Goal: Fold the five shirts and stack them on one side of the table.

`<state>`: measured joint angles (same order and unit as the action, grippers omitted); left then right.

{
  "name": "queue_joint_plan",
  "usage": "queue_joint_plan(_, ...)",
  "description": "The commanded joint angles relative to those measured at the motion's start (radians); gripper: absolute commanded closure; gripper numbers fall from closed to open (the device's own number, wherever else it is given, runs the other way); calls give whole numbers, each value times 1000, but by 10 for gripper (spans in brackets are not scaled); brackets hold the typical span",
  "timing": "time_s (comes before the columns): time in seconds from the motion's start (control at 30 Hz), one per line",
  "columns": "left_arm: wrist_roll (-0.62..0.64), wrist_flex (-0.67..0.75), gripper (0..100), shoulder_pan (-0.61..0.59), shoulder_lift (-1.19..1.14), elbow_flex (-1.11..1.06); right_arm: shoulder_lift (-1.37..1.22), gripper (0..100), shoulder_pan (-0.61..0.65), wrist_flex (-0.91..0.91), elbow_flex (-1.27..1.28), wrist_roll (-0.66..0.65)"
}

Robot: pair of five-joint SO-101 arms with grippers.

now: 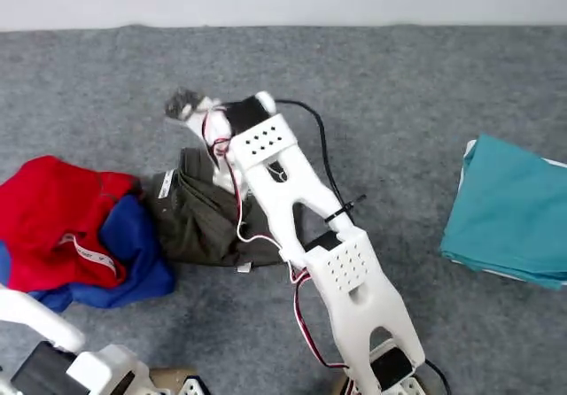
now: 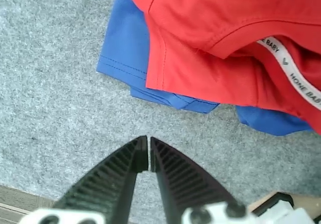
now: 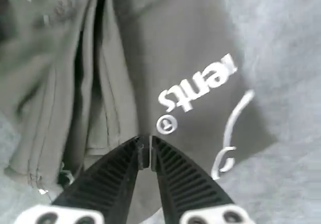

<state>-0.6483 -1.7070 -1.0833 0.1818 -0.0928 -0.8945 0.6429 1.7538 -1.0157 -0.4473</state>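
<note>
Roughly centre of the grey surface (image 1: pixel 399 85): olive shirt (image 1: pixel 199 222) crumpled, right arm (image 1: pixel 301 209) reaching across it.
Over the olive cloth, by its white print (image 3: pixel 198 91), sits the right gripper (image 3: pixel 145 153), fingers closed to a sliver. Whether they pinch fabric, cannot tell. At 9 o'clock of the olive shirt and against it, red shirt (image 1: pixel 53 213) heaped on blue shirt (image 1: pixel 137 258). Just beside the blue hem, left gripper (image 2: pixel 149 153) hovers over bare surface, fingers closed, holding nothing. Teal shirt (image 1: pixel 514 209) lies folded at 3 o'clock, well apart, by the surface edge.
</note>
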Motion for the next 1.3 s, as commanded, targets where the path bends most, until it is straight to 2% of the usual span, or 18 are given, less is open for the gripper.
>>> queue_joint_plan(0.0, -5, 20, 984, 9, 48, 7, 7, 990, 28, 39, 71, -14)
queue_joint_plan(0.27, -5, 20, 984, 9, 48, 7, -5, 990, 325, -61, 80, -12)
queue_joint_plan(0.37, -5, 20, 984, 9, 48, 7, 16, 990, 386, -51, -14, -12)
queue_joint_plan(0.57, -5, 20, 984, 9, 48, 7, 39, 990, 326, 44, -269, -8)
queue_joint_plan(0.8, -5, 20, 984, 9, 48, 7, 51, 990, 151, 42, -250, -8)
queue_joint_plan(0.9, -5, 20, 984, 9, 48, 7, 33, 990, 122, 41, -178, -8)
queue_joint_plan(1.03, -3, 20, 984, 9, 48, 7, -24, 990, 170, 35, -112, -8)
queue_joint_plan(1.27, -3, 17, 984, 9, 48, 7, -160, 990, 341, -33, -158, -8)
